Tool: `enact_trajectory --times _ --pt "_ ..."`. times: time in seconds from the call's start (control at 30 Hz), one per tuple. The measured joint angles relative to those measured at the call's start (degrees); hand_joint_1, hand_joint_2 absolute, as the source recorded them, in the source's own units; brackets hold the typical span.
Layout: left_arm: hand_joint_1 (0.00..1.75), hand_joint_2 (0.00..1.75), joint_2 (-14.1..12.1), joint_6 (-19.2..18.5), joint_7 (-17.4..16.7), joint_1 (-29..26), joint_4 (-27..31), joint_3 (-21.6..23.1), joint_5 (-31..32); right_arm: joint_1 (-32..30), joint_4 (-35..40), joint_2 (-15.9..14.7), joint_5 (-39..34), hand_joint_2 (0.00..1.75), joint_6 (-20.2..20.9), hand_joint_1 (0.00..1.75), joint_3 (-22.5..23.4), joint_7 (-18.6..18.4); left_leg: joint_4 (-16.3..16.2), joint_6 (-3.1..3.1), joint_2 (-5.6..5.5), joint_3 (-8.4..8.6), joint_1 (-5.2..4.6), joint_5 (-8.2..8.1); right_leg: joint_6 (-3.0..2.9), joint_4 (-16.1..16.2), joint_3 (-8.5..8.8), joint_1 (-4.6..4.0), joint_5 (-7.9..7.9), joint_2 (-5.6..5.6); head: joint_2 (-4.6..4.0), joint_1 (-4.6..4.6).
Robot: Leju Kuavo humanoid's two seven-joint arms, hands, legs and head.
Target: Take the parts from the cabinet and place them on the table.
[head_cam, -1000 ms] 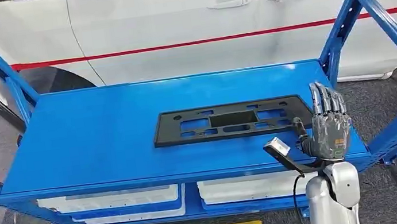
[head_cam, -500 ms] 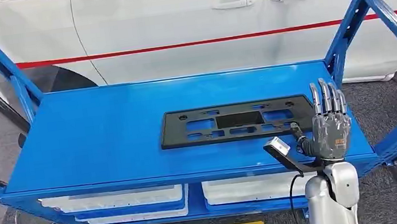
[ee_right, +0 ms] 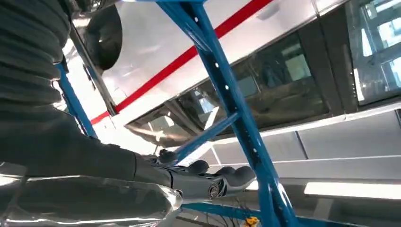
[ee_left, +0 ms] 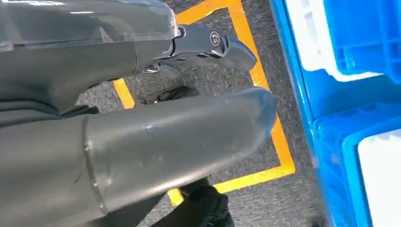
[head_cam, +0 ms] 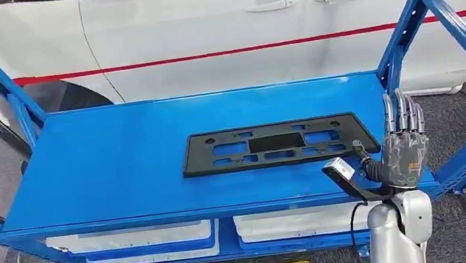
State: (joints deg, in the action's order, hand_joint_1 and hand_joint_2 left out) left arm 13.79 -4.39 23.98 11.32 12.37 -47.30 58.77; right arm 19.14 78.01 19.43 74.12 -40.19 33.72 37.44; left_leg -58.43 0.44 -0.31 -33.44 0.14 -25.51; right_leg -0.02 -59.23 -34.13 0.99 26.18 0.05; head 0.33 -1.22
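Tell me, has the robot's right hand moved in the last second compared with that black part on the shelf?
Yes. The right hand has shifted toward the right end of the black part, now beside its end rather than overlapping it, fingers apart and holding nothing.

Right hand (head_cam: 403, 143) is beside the right end of the flat black plastic frame part (head_cam: 273, 144); contact between them cannot be told. White plastic bins (head_cam: 137, 238) on the lower level are mostly hidden under the blue metal shelf top (head_cam: 118, 160). White car (head_cam: 215, 18) is cut off by the picture's top edge. Left hand (ee_left: 142, 137): finger posture unclear, close and blurred.
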Motion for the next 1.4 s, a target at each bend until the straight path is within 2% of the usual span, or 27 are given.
enact_trajectory --times 0.07,0.1,0.13,0.17,0.23,0.27,0.3,0.33,0.4,0.43,0.47,0.57,0.63,0.67,0.73,0.77,0.8,0.87,0.93,0.97,1.1,1.13,1.2,1.27,1.3,1.33,1.4 --pt "0.0 0.0 0.0 0.0 0.0 -0.1 0.0 0.0 0.0 0.0 0.0 0.0 0.0 1.75 0.0 0.0 0.2 0.0 0.1 0.61 -0.07 -0.07 -0.19 0.06 0.77 0.5 0.25 0.19 -0.17 -0.05 0.0 0.0" --pt "0.0 0.0 0.0 0.0 0.0 -0.1 0.0 0.0 0.0 0.1 0.0 0.0 0.0 1.75 0.0 0.0 0.3 0.0 1.1 1.28 -0.07 0.41 0.36 0.59 1.18 0.4 0.26 -0.07 0.04 -0.11 0.0 -0.02" --pt "0.0 0.0 0.0 0.0 0.0 -0.1 0.0 0.0 0.0 0.2 0.0 0.0 0.0 1.75 0.0 0.0 0.4 0.0 1.4 1.51 0.02 0.63 0.34 0.81 1.24 -0.6 0.04 0.21 0.76 -0.03 0.0 -0.04" --pt "0.0 0.0 0.0 0.0 0.0 0.0 0.0 0.0 0.0 0.4 0.0 0.0 0.0 1.75 0.0 0.0 0.5 0.0 1.5 1.86 0.13 0.6 0.36 0.88 1.26 -3.3 -1.27 0.15 2.67 -0.03 0.0 -0.07" --pt "0.0 0.0 0.0 0.0 0.0 0.0 0.0 0.0 0.0 0.1 0.0 0.0 0.1 1.75 0.0 0.0 0.9 0.2 1.4 2.02 0.18 0.51 0.2 0.78 1.55 -12.6 -5.78 0.2 7.21 -0.02 0.0 -0.04" --pt "0.0 0.0 0.0 0.0 0.0 -0.1 0.0 0.0 -0.1 -0.2 0.0 0.0 0.5 1.75 0.0 0.0 1.0 0.3 1.4 2.06 0.17 0.48 0.14 0.75 1.67 -16.5 -7.79 0.22 8.25 -0.03 0.0 -0.07" --pt "0.0 0.0 0.0 0.0 0.0 -0.1 0.0 0.0 -0.2 -0.6 0.0 0.0 0.8 1.75 0.0 0.0 1.0 0.3 1.3 2.06 0.15 0.5 0.12 0.74 1.68 -17.4 -8.36 0.25 7.89 -0.03 0.0 -0.05" --pt "0.0 0.0 0.0 0.0 0.0 -0.2 0.0 0.0 -0.5 -1.2 0.2 0.0 1.1 1.75 0.0 0.0 1.0 0.3 1.3 2.1 0.11 0.58 0.12 0.65 1.67 -15.8 -7.71 0.28 6.21 -0.04 0.0 -0.07" --pt "0.0 0.0 0.0 0.2 0.2 -0.4 0.0 0.0 -1.1 -2.9 1.3 0.0 1.2 1.75 0.0 0.0 1.0 0.4 0.9 1.83 -0.14 0.84 0.17 0.24 1.45 -5.9 -2.81 0.31 0.73 -0.07 0.0 -0.07" --pt "0.0 0.0 0.0 0.2 0.2 -0.5 0.0 0.0 -1.1 -3.7 1.9 0.0 0.9 1.75 0.0 0.0 1.0 0.4 0.5 1.56 -0.2 0.85 0.16 -0.08 1.25 -1.3 -0.66 0.32 -0.73 -0.12 0.0 -0.07" --pt "0.0 0.0 -0.1 0.2 0.2 -0.6 0.0 0.0 -1.2 -4.3 2.2 0.0 0.6 1.75 0.0 0.0 0.9 0.4 0.0 1.13 -0.22 0.42 -0.35 -0.41 0.98 -0.6 -0.35 0.0 0.26 -0.12 0.0 -0.07" --pt "0.0 0.0 -0.2 0.2 0.4 -0.8 0.0 -0.1 -1.4 -7.0 3.5 0.0 -0.3 1.75 0.0 0.0 0.6 0.3 0.0 0.52 -0.17 0.42 -0.18 -0.48 0.04 -0.7 -0.72 -0.26 0.13 0.11 0.0 -0.02" --pt "0.0 0.0 -0.3 0.3 0.5 -0.8 0.0 -0.1 -1.7 -7.6 4.1 0.0 -1.0 1.75 0.0 0.0 0.6 0.4 -0.9 -0.18 -0.07 0.27 -0.02 -1.37 -0.72 -0.3 -0.47 0.24 -0.13 0.1 0.0 -0.04" --pt "0.0 0.0 -0.3 0.2 0.6 -0.8 0.0 -0.1 -1.7 -7.7 4.3 0.0 -1.4 1.75 0.0 0.0 0.6 0.7 -3.0 -0.52 -0.04 -0.61 -0.04 -2.94 -1.05 -0.3 -0.46 0.32 -0.11 0.09 0.0 0.04" --pt "0.0 0.0 -0.4 0.2 0.6 -0.9 0.0 -0.1 -1.7 -7.9 4.4 0.0 -2.5 1.75 0.0 0.0 0.7 1.5 -12.0 -1.07 -0.01 -4.82 0.26 -7.48 -1.21 -0.3 -0.53 0.22 -0.12 0.0 0.0 0.02" --pt "0.0 0.0 -0.4 0.2 0.6 -1.0 0.0 -0.1 -1.8 -8.0 4.4 0.0 -3.1 1.75 0.0 0.0 0.7 1.8 -16.3 -1.19 -0.01 -6.9 0.29 -8.97 -1.21 -0.3 -0.58 0.16 -0.11 -0.02 0.0 0.02" --pt "0.0 0.0 -0.4 0.2 0.6 -1.2 0.0 -0.1 -1.8 -8.0 4.4 0.0 -3.4 1.75 0.0 0.0 0.8 1.9 -18.3 -1.23 -0.01 -7.95 0.29 -8.99 -1.21 -0.3 -0.57 0.14 -0.11 -0.02 0.0 0.02" --pt "0.0 0.0 -0.5 0.2 0.6 -1.3 0.0 -0.1 -1.8 -8.1 4.4 -0.1 -3.6 1.75 0.0 0.0 0.9 1.9 -13.6 -0.84 -0.01 -5.85 0.27 -5.34 -1.21 -0.3 -0.45 0.06 -0.11 0.06 0.0 0.02" --pt "0.0 0.0 -0.5 0.2 0.6 -1.1 0.0 -0.1 -1.8 -8.1 4.5 0.0 -3.8 1.75 0.0 0.0 1.0 1.9 -3.1 0.14 -0.02 -0.58 0.05 -0.41 -1.18 -0.3 -0.18 -0.12 -0.1 0.1 0.0 0.02" --pt "0.0 0.0 -0.6 0.2 0.6 -1.0 0.0 -0.1 -1.8 -8.1 4.5 0.0 -3.9 1.75 0.0 0.0 1.0 1.9 -0.1 0.64 0.02 0.75 -0.19 -0.94 -1.06 -0.3 -0.19 -0.19 -0.11 0.02 0.0 -0.02" --pt "0.0 0.0 -0.6 0.2 0.7 -1.1 0.0 -0.1 -1.8 -8.0 4.6 -0.1 -3.9 1.75 0.0 0.0 1.0 1.9 0.5 1.33 0.04 0.58 -0.63 -0.45 0.44 0.2 -0.07 -0.03 -0.43 -0.03 0.0 0.0" --pt "0.0 0.0 -0.6 0.2 0.7 -1.0 0.0 -0.1 -1.8 -8.1 4.7 -0.1 -3.9 1.75 0.0 0.0 1.0 1.9 1.6 1.78 0.12 1.38 0.29 0.35 0.75 -0.1 -0.04 -0.19 -0.15 -0.09 0.0 0.0" --pt "0.0 0.0 -0.6 0.2 0.7 -0.9 0.0 -0.1 -1.8 -8.0 4.8 -0.2 -3.5 1.75 0.0 0.0 0.9 1.8 2.0 2.32 0.26 1.42 0.07 0.74 0.92 -4.8 -2.17 -0.15 3.43 0.01 0.0 -0.02" --pt "0.0 0.0 -0.6 0.2 0.7 -1.0 0.0 -0.1 -1.8 -8.5 4.8 -0.2 -1.9 1.75 0.0 0.0 0.6 1.3 1.9 2.35 0.27 1.18 -0.04 0.71 1.21 -13.8 -6.39 -0.07 7.61 -0.02 0.0 -0.02" --pt "0.0 0.0 -0.6 0.2 0.7 -1.0 0.0 -0.1 -1.8 -9.0 4.8 -0.3 -1.3 1.75 0.0 0.0 0.0 0.7 1.8 2.35 0.26 1.08 -0.06 0.7 1.36 -16.5 -7.79 -0.06 8.13 -0.03 0.0 -0.02" --pt "0.0 0.0 -0.6 0.2 0.7 -1.0 0.0 -0.1 -1.8 -9.4 4.8 -0.3 -0.8 1.75 0.0 0.0 -0.7 0.1 1.7 2.3 0.24 1.06 -0.04 0.65 1.43 -16.4 -7.77 -0.02 7.26 -0.04 0.0 -0.02" --pt "0.0 0.0 -0.6 0.2 0.7 -1.1 0.0 -0.1 -1.8 -9.7 4.9 -0.4 0.0 1.75 0.0 0.0 -2.5 -1.3 1.3 1.95 0.21 1.09 0.03 0.39 1.48 -8.9 -4.04 0.26 2.53 -0.06 0.0 -0.05"
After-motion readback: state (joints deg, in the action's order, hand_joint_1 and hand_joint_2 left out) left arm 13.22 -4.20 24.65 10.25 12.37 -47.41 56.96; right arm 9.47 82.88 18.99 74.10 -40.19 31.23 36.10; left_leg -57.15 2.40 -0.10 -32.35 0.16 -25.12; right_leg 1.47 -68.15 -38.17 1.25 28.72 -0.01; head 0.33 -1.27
